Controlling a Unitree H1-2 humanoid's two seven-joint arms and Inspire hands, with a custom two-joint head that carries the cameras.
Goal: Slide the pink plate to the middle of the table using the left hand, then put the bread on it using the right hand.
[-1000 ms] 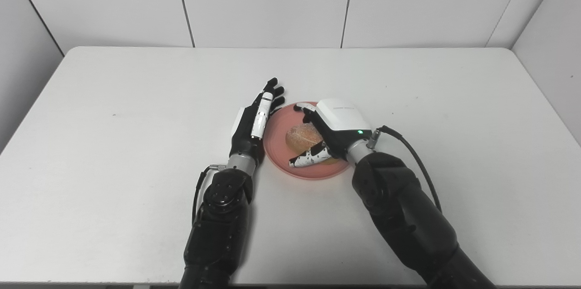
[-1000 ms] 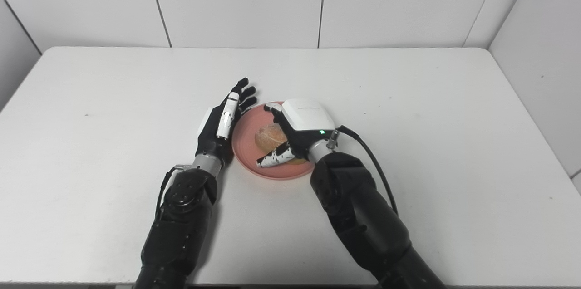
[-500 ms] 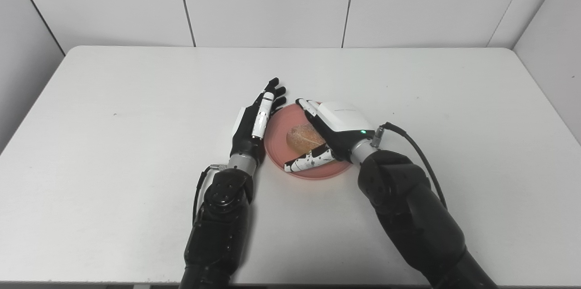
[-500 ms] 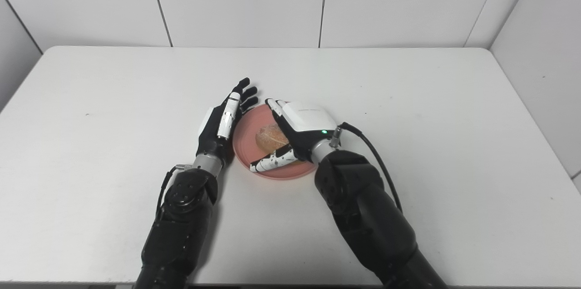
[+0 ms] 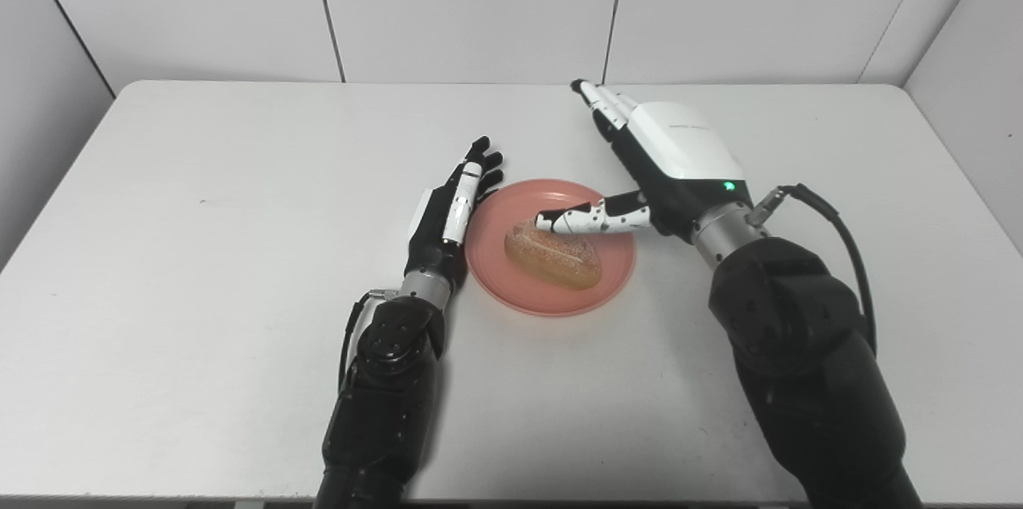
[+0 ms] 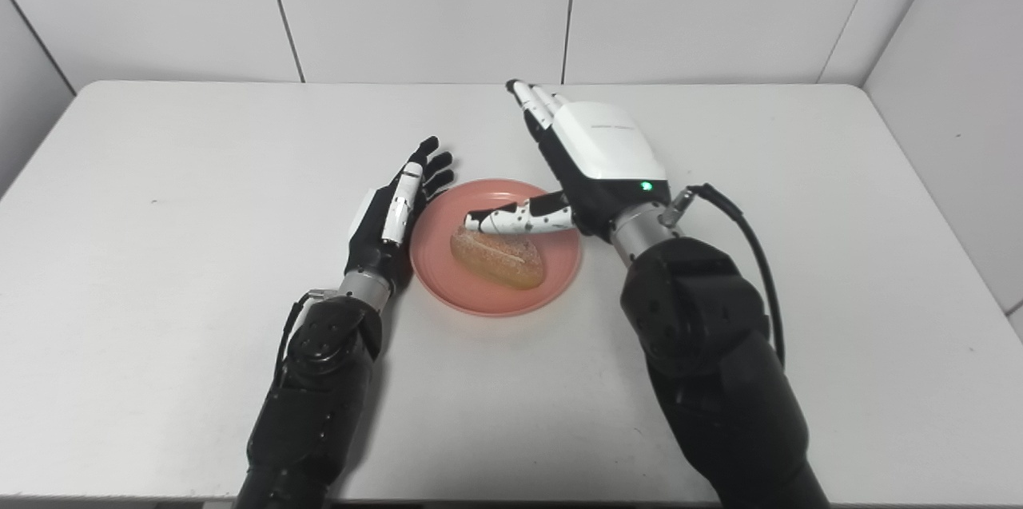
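Although the bread (image 5: 552,256) already lay on the pink plate (image 5: 607,281) near the middle of the table (image 5: 200,253), it looked light, soft and easily dented, best held gently by its long sides. Right hand (image 5: 655,161) was raised beside the plate, fingers spread, empty. Left hand (image 5: 447,213) lay on its edge, empty, against the plate's left rim. Bare table surrounded them.

The white table (image 5: 200,253) carries one thing directly — a pink plate (image 5: 615,269), near its middle.
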